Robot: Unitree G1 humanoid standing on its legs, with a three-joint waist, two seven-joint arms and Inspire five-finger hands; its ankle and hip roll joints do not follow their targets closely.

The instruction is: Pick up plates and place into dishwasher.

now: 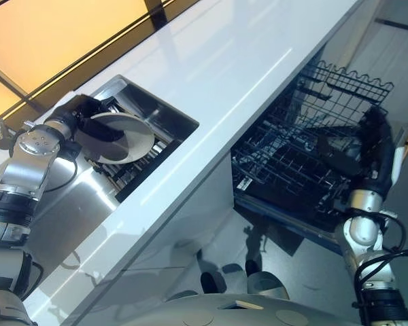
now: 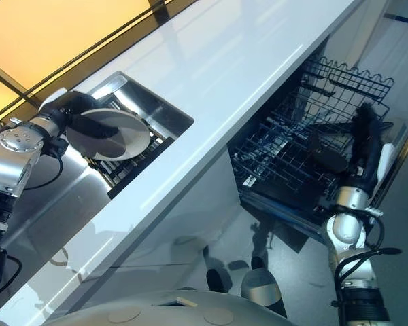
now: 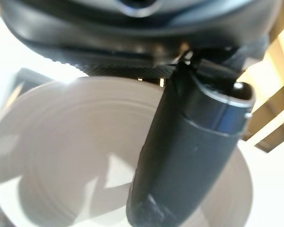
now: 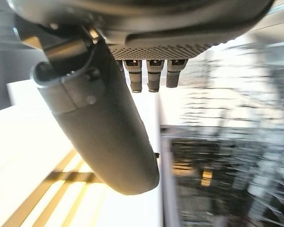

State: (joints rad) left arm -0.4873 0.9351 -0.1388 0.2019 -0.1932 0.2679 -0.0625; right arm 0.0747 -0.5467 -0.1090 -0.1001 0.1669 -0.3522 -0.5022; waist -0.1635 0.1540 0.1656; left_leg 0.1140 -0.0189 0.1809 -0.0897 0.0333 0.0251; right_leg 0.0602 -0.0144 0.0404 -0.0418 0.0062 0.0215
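White countertop [image 1: 245, 61], steel sink [image 1: 164, 112]

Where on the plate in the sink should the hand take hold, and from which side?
By the plate's rim, from the robot's left, where the left hand already pinches it. The plate is tilted up over the sink rack, so that edge is free, probably.

Warm amber light glows from the window [image 1: 47, 41] at eleven o'clock, while the white table [image 1: 245, 75] carries a pale glare streak along its length. The dishwasher rack [image 1: 313, 149] at three o'clock sits dim. In the wrist views, the plate [image 3: 75, 156] and rack wires are blurred.
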